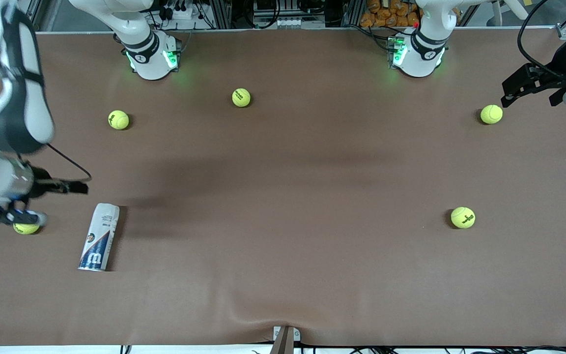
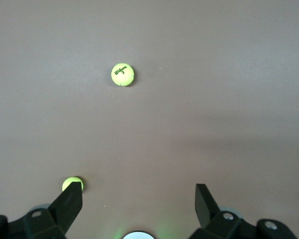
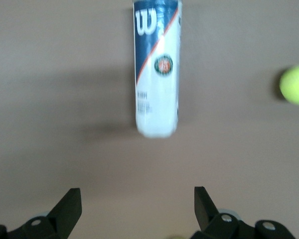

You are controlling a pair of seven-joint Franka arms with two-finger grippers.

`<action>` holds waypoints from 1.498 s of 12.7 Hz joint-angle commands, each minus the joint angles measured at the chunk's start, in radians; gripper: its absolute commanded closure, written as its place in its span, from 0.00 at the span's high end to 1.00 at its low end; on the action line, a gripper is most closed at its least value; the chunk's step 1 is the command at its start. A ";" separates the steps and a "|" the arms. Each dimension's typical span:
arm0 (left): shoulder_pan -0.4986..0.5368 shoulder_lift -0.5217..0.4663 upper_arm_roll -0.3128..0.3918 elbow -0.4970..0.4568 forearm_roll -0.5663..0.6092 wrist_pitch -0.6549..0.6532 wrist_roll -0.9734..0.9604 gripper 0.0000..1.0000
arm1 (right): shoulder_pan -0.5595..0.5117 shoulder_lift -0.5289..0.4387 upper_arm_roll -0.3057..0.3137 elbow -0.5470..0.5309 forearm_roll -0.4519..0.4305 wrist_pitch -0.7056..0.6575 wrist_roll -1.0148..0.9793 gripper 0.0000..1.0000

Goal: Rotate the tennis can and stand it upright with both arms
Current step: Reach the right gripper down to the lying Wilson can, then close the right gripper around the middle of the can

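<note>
Your right gripper (image 3: 134, 206) hangs with its jaws spread wide and nothing between them, over bare table at the right arm's end, beside the tennis can (image 1: 99, 237). The can lies on its side on the brown table (image 1: 283, 196), its dark-blue "W" end toward the front camera, no finger touching it. A tennis ball (image 1: 26, 228) rests just beside it. Your left gripper (image 2: 138, 204), jaws likewise apart and empty, hangs at the left arm's end of the table over another tennis ball (image 1: 491, 114).
</note>
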 commanded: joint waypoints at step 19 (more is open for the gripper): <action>0.006 0.004 -0.007 0.005 -0.002 -0.039 0.032 1.00 | -0.055 0.373 0.005 0.042 0.003 0.454 -0.174 0.76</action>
